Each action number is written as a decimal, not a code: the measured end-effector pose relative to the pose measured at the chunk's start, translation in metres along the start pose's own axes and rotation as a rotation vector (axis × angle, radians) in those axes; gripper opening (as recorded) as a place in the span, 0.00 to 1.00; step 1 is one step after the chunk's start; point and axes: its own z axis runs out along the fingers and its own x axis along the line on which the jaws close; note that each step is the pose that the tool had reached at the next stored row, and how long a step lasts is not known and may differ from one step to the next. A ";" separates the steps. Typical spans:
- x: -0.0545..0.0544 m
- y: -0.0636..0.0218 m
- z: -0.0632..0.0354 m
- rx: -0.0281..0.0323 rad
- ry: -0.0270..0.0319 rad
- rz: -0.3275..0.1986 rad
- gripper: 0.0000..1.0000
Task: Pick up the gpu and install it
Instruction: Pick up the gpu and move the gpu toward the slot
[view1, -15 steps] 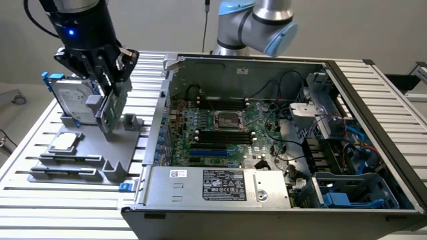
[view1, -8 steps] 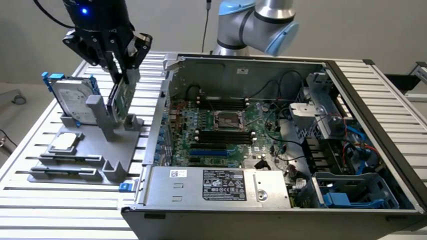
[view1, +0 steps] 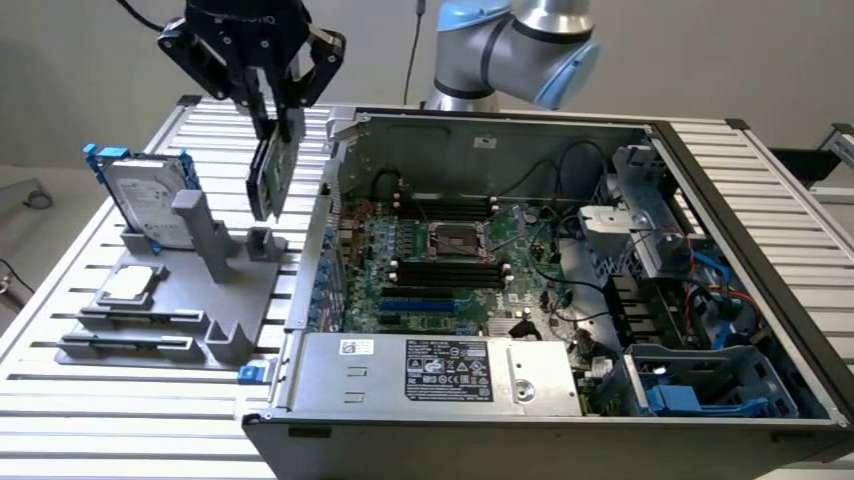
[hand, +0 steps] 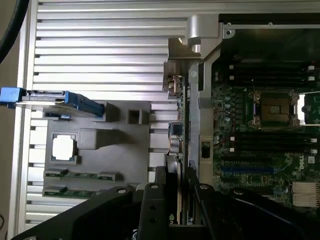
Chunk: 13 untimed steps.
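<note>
Clamping the gpu (view1: 271, 180) upright, the gripper (view1: 276, 128) hovers between hard drive (view1: 140, 197) and case wall (view1: 320, 215) (gray holder (view1: 214, 250) beneath).

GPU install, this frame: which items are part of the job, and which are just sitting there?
In the job:
- gripper shut on the gpu, which hangs on edge in the air
- open computer case with its motherboard

Lying about, all on the grey holder:
- hard drive in its blue frame
- processor chip
- memory sticks
</note>
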 end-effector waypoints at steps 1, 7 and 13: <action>-0.004 0.0003 -0.0018 -0.0005 0.0006 0.000 0.27; -0.031 0.0007 -0.0054 -0.0010 0.0028 0.000 0.27; -0.059 0.0007 -0.0055 -0.0010 0.0032 0.000 0.27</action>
